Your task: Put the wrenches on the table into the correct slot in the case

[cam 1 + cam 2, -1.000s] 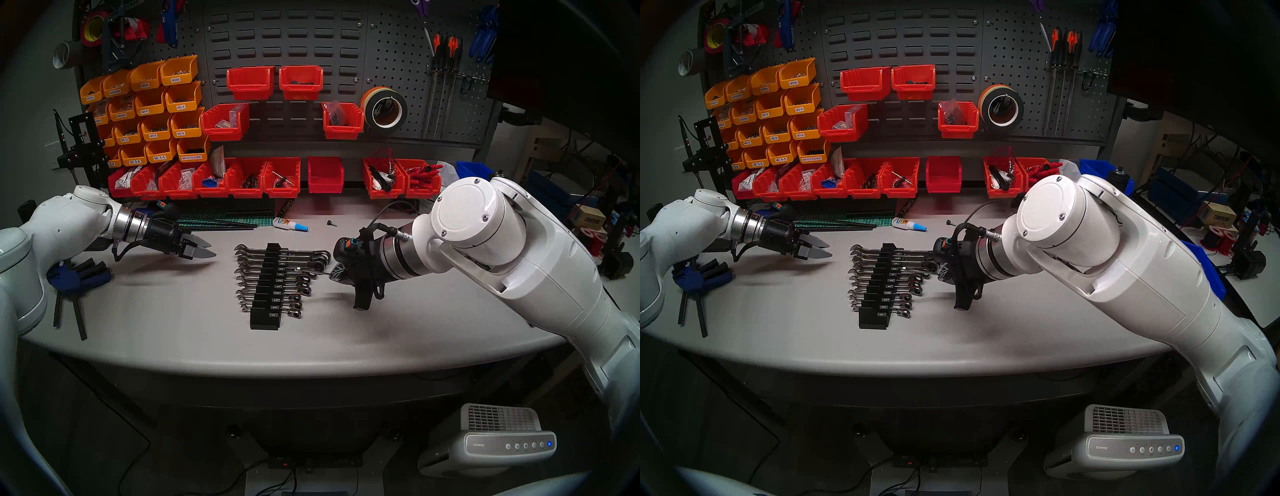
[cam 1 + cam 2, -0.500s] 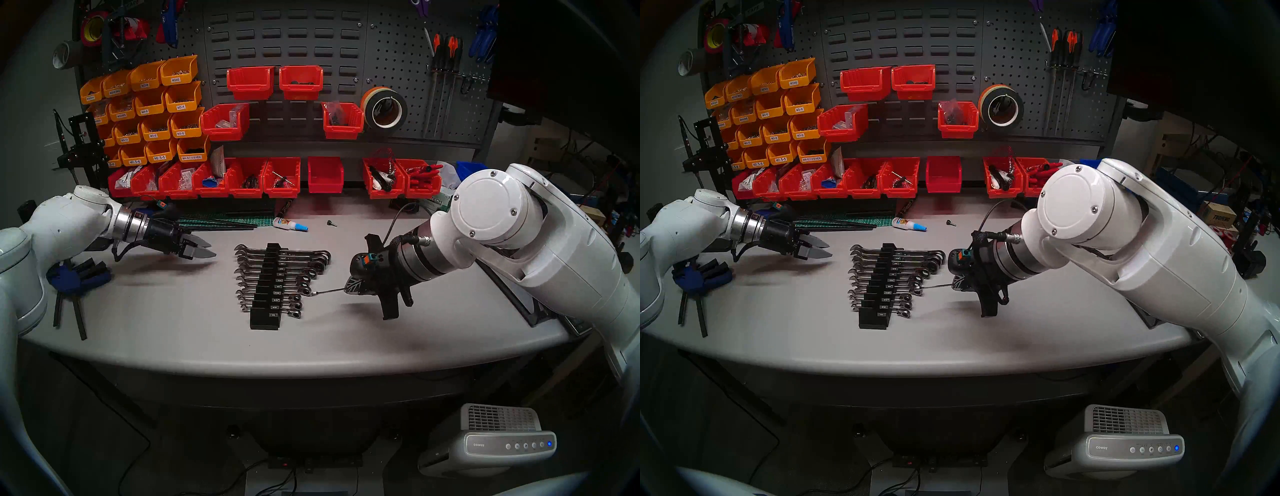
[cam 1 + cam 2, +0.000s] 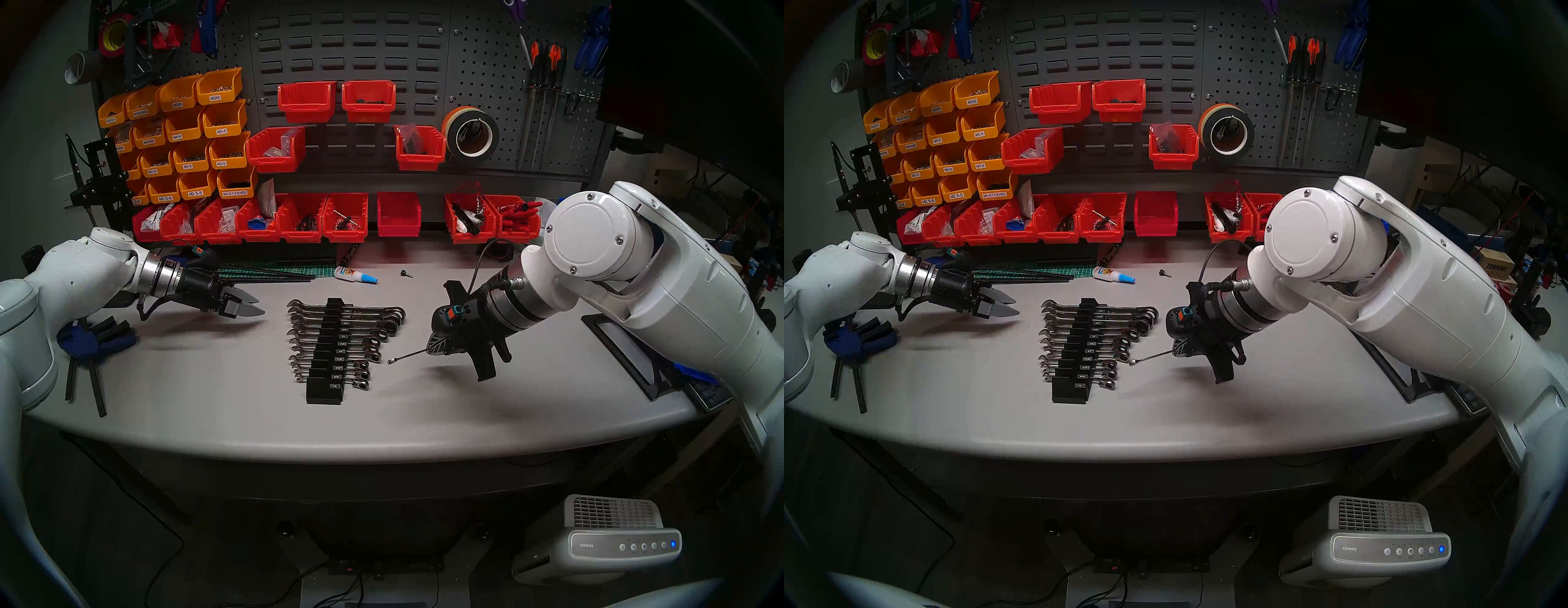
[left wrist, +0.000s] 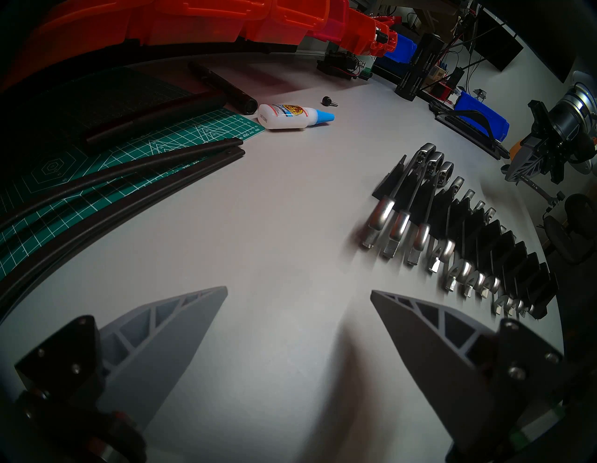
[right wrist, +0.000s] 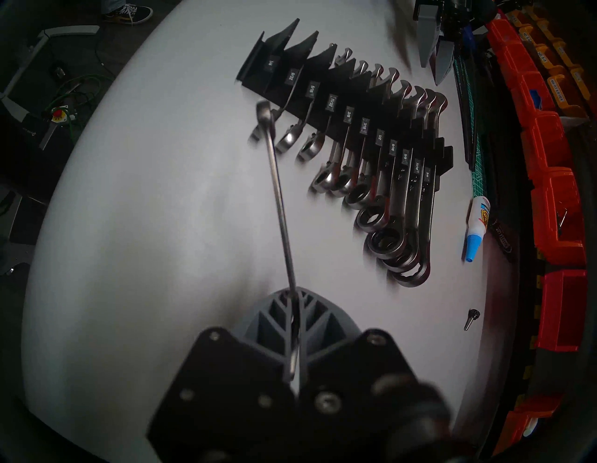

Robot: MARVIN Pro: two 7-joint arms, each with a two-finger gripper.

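Note:
My right gripper (image 3: 433, 346) (image 5: 292, 292) is shut on one end of a slim silver wrench (image 3: 406, 356) (image 3: 1151, 357) (image 5: 277, 194). The wrench sticks out leftward, tilted slightly down, just above the grey table (image 3: 212, 403). Its ring end hangs just right of the ratchet heads near the front of the black case (image 3: 324, 395) (image 3: 1069, 395) (image 5: 277, 48). Chrome ratchet wrenches fill most grooves of the case. My left gripper (image 3: 254, 305) (image 4: 298, 292) hovers open and empty, left of the case.
A glue bottle (image 3: 354, 275), a small black screw (image 3: 406, 274) and a green cutting mat (image 3: 271, 269) lie behind the case, before a row of red bins (image 3: 345, 216). Blue clamps (image 3: 95, 339) lie far left, a black frame (image 3: 628, 352) far right.
My right arm has drawn back to the right with the wrench, so its ring end has come off the case's ratchet heads and tilted down. The left arm has not moved.

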